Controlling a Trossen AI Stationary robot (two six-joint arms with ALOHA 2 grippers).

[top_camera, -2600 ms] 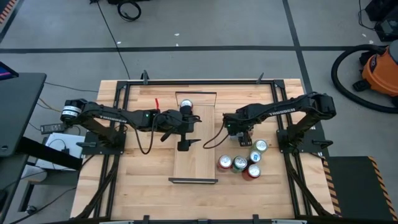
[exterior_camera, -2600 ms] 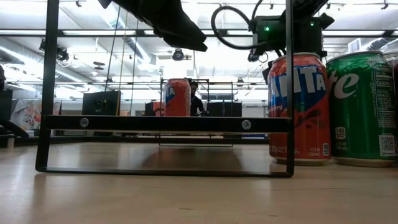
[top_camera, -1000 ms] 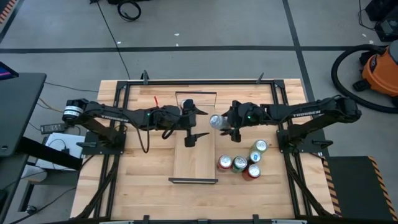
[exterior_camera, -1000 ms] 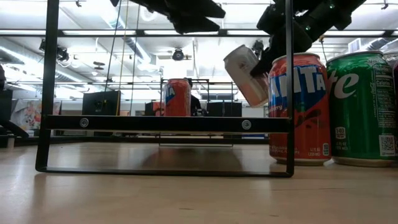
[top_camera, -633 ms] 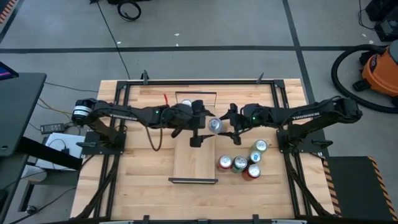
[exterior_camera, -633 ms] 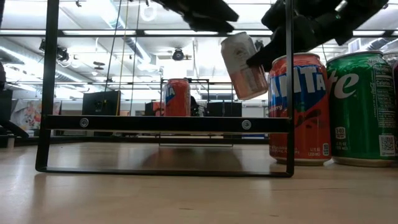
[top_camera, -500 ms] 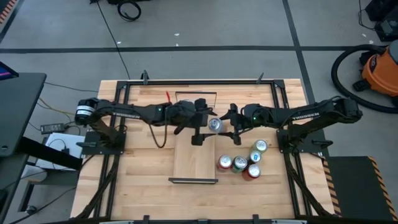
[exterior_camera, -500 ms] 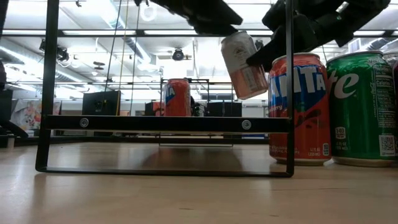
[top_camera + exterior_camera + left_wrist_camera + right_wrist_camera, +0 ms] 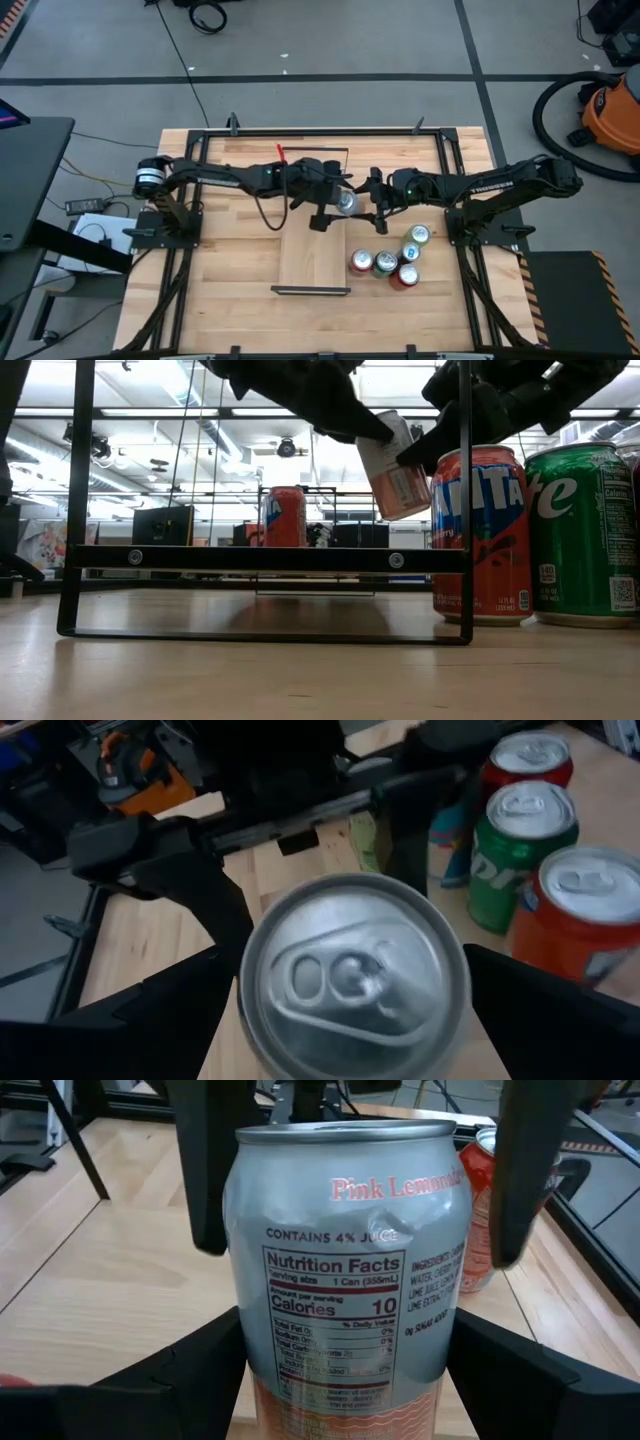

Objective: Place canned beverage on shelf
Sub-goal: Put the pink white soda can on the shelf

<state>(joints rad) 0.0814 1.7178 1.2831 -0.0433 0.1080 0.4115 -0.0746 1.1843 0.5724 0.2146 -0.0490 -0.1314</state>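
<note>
A silver-and-pink lemonade can (image 9: 346, 201) hangs in the air over the right edge of the shelf (image 9: 313, 255), a light-wood plank with black end frames. My right gripper (image 9: 362, 204) is shut on it. My left gripper (image 9: 336, 201) is open. Its fingers (image 9: 210, 1170) stand on either side of the can's top end (image 9: 352, 975). In the low view the can (image 9: 392, 465) leans a little, clear of the plank. A red can (image 9: 286, 516) stands on the shelf's far end. My right gripper pinches the can's side wall (image 9: 250, 1355), at its lower half, between its two fingers (image 9: 165, 1380). It comes level from the table's right side. The can is lifted clear, nearly upright, its top tipped slightly. My left gripper: whether its fingers touch the can's top end, I cannot tell.
Several cans stand in a cluster (image 9: 388, 262) on the slatted table right of the shelf, among them an orange Fanta can (image 9: 478, 535) and a green can (image 9: 580, 530). The shelf's near black frame (image 9: 265, 560) stands in front of the low camera.
My left gripper has gone toward the table's right edge, up to the can, and now stands around its top end. My right gripper has lifted the can and brought it over the shelf's right edge.
</note>
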